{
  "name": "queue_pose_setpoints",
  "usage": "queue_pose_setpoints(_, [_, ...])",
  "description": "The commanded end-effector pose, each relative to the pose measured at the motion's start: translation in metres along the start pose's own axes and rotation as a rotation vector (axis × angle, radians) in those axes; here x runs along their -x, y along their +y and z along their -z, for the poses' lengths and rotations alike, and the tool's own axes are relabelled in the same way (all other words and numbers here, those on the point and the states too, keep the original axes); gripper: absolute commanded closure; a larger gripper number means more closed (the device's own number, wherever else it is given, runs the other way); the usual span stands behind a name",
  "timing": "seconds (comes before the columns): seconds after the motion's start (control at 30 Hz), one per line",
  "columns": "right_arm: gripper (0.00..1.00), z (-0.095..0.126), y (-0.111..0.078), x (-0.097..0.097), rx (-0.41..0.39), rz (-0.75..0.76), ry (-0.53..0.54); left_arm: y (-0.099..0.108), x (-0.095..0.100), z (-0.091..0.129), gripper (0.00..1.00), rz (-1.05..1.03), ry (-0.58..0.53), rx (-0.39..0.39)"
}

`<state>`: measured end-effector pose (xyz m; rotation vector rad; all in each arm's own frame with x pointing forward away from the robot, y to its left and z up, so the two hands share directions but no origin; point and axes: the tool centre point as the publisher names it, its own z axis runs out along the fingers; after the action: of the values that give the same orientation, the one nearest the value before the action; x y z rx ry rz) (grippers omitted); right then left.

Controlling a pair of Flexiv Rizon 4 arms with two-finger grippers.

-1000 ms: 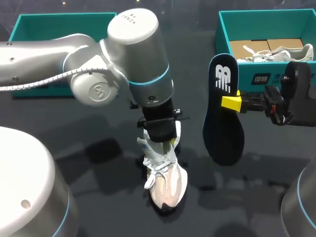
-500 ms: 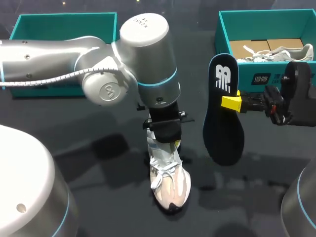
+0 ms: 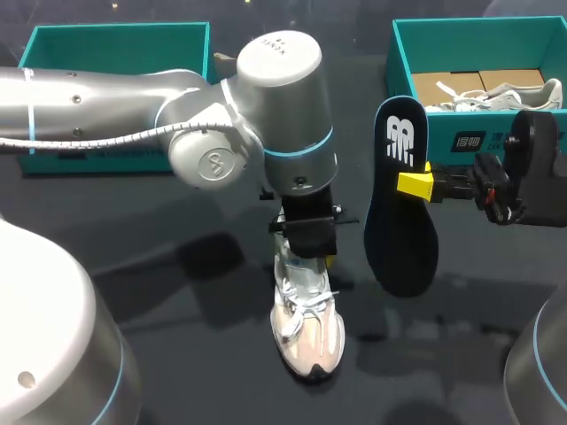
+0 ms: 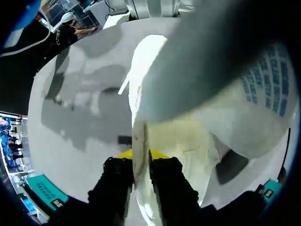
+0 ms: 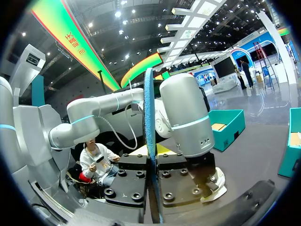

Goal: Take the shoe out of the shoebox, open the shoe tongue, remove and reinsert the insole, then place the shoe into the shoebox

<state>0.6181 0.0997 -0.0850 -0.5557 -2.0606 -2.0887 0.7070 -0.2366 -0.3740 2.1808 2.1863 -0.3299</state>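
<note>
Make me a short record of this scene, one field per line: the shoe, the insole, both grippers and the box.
Shoe: upright on its sole, toe toward the head camera
Insole: out of the shoe, held in the air, standing on end
Left gripper: shut on the shoe's rear rim
Right gripper: shut on the insole's edge
Shoebox: far right, open, another shoe inside
Step left: reinsert the insole

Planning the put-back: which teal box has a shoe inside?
The teal cardboard box at the far right: a white laced shoe lies in it. The far-left teal box shows none.
</note>
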Motion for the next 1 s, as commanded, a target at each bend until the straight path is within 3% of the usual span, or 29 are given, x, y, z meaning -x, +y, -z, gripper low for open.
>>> queue_pose_setpoints(0.03, [1.0, -0.001, -0.001, -0.001, 0.0, 0.0, -0.002, 0.004, 0.004, -0.005, 0.6, 0.0, 0.002, -0.004])
queue_pose_setpoints(0.13, [1.0, -0.001, -0.001, -0.001, 0.0, 0.0, -0.002, 0.005, 0.006, -0.002, 0.51, -0.002, -0.013, 0.0])
queue_pose_setpoints(0.23, [1.0, -0.001, -0.001, -0.001, 0.0, 0.0, -0.002, 0.005, 0.007, 0.004, 0.14, 0.004, -0.049, 0.011])
queue_pose_setpoints(0.3, [1.0, -0.001, -0.001, -0.001, 0.0, 0.0, -0.002, 0.006, 0.007, 0.012, 0.01, 0.014, -0.087, 0.017])
queue_pose_setpoints(0.6, [1.0, -0.001, -0.001, -0.001, 0.0, 0.0, -0.002, 0.011, 0.013, 0.059, 0.0, 0.071, -0.321, 0.055])
queue_pose_setpoints(0.77, [1.0, -0.001, -0.001, -0.001, 0.0, 0.0, -0.002, 0.009, 0.022, 0.104, 0.0, 0.047, -0.493, 0.082])
queue_pose_setpoints(1.0, [1.0, -0.001, -0.001, -0.001, 0.0, 0.0, -0.002, 0.009, 0.022, 0.104, 0.0, 0.047, -0.493, 0.082])
